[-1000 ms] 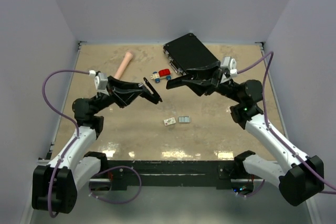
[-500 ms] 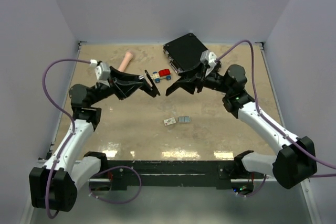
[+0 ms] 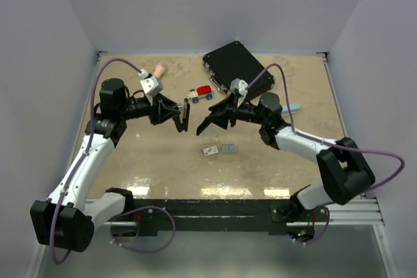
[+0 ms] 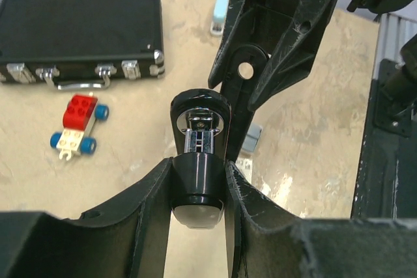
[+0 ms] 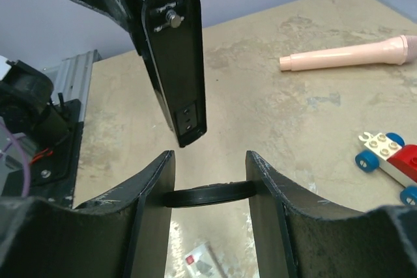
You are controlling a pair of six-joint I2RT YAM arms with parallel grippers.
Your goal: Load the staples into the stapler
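Observation:
The black stapler (image 3: pixel 185 116) hangs above the table in my left gripper (image 3: pixel 177 116). In the left wrist view that gripper (image 4: pixel 197 174) is shut on the stapler's (image 4: pixel 197 190) rounded black end, with a metal channel showing above it. My right gripper (image 3: pixel 205 124) faces it from the right, a short gap away. Seen from the right wrist, that gripper (image 5: pixel 210 155) is shut on a thin flat black piece (image 5: pixel 208 194); I cannot tell what the piece is. The stapler's flat arm (image 5: pixel 176 63) hangs just beyond it. The grey staples (image 3: pixel 228 149) lie on the table below.
A small white box (image 3: pixel 210 150) lies just left of the staples. A black case (image 3: pixel 236 66) sits at the back, with a toy car (image 3: pixel 201 93) and a pink handle-shaped object (image 3: pixel 155 71) to its left. A light-blue item (image 3: pixel 291 107) lies to the right.
My right gripper has come left and nearer, closing on the stapler. The left arm has folded back, its gripper keeping the stapler near the same spot. Neither grip has changed.

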